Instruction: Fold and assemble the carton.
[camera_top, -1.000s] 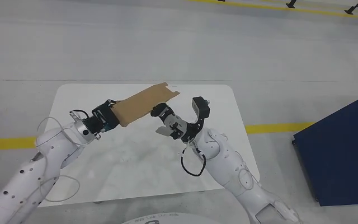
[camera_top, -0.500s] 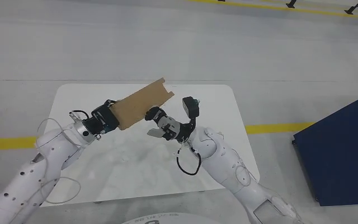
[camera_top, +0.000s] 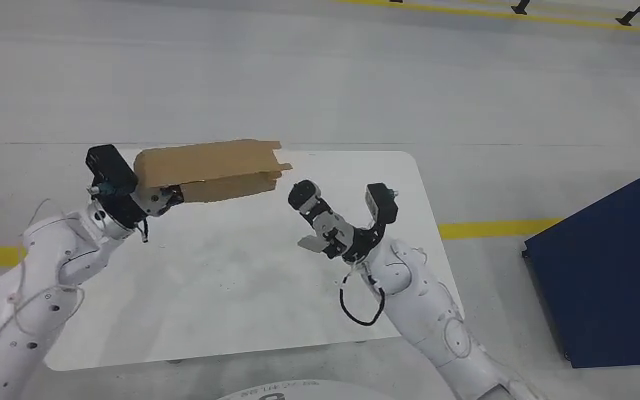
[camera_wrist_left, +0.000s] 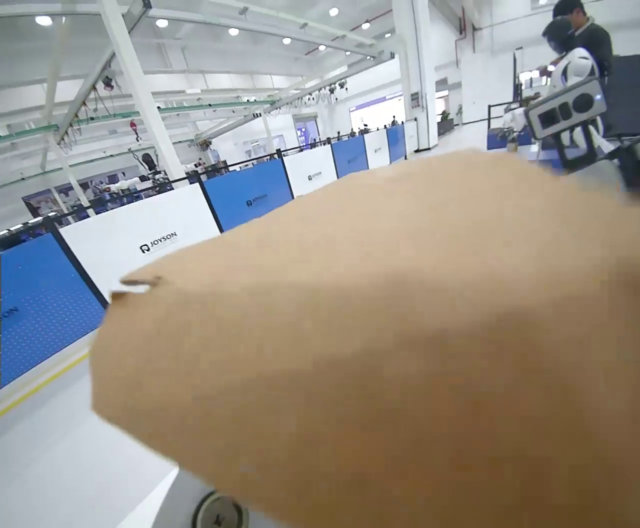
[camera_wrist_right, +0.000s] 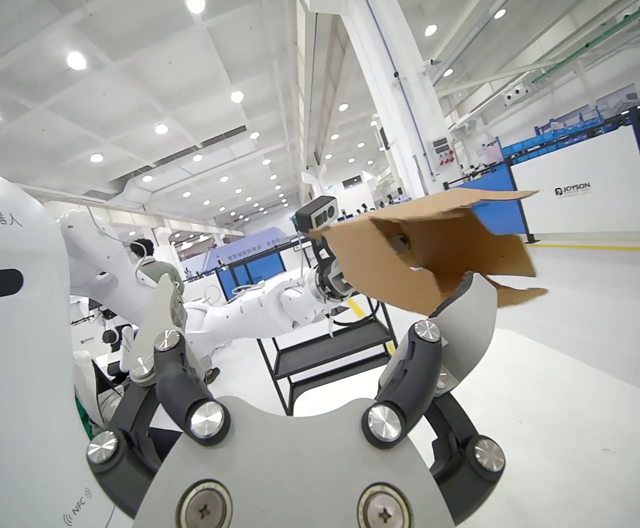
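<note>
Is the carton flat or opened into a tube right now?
Opened, partly: the carton shows a hollow inside at its end, and two angled faces from above.

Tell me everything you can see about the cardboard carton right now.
The carton is plain brown cardboard, with no print on the faces shown. It is partly opened into a hollow sleeve, with loose flaps at its free end. It lies roughly level in the air above the far left part of the table. The left gripper holds one end, jaws shut on it. The right gripper, jaws open, sits near the free end without touching.
</note>
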